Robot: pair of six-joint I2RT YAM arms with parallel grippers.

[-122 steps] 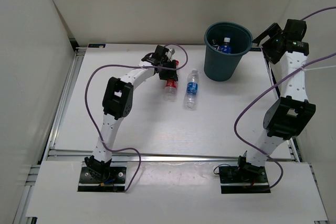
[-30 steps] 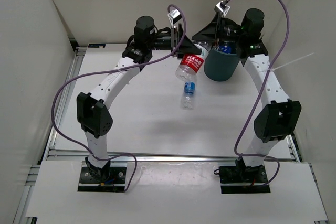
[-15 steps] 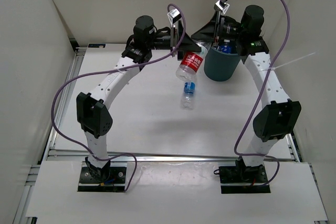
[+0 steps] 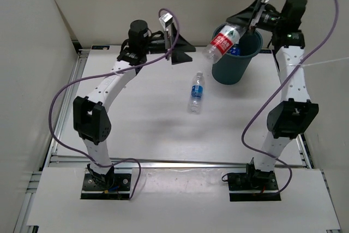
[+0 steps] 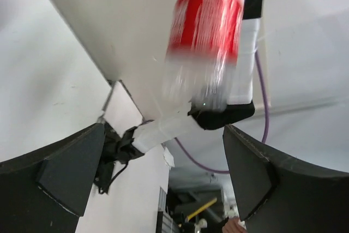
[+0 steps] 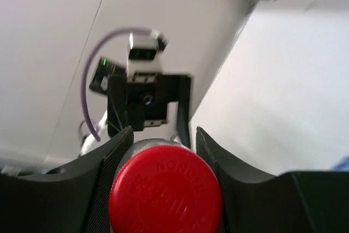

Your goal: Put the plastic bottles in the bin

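R gripper (image 4: 244, 25) is clamped on the red cap (image 6: 165, 192) of the red-label bottle (image 4: 222, 42). Bottle is in the air, tilted, base twd 8 o'clock; in top view it overlaps the bin (image 4: 229, 69) at its 10 o'clock rim. L gripper (image 4: 184, 52) is at bottle's 9 o'clock, fingers spread wide, nothing btwn them. Blue-label bottle (image 4: 197, 92) lies on the table (image 4: 136, 118) at bin's 7 o'clock, apart from it. 2nd blue-label bottle (image 4: 235, 50) is inside the bin.

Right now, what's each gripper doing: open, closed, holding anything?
Left gripper: open, holding nothing.
Right gripper: closed on the red-capped bottle, gripped at its cap end.
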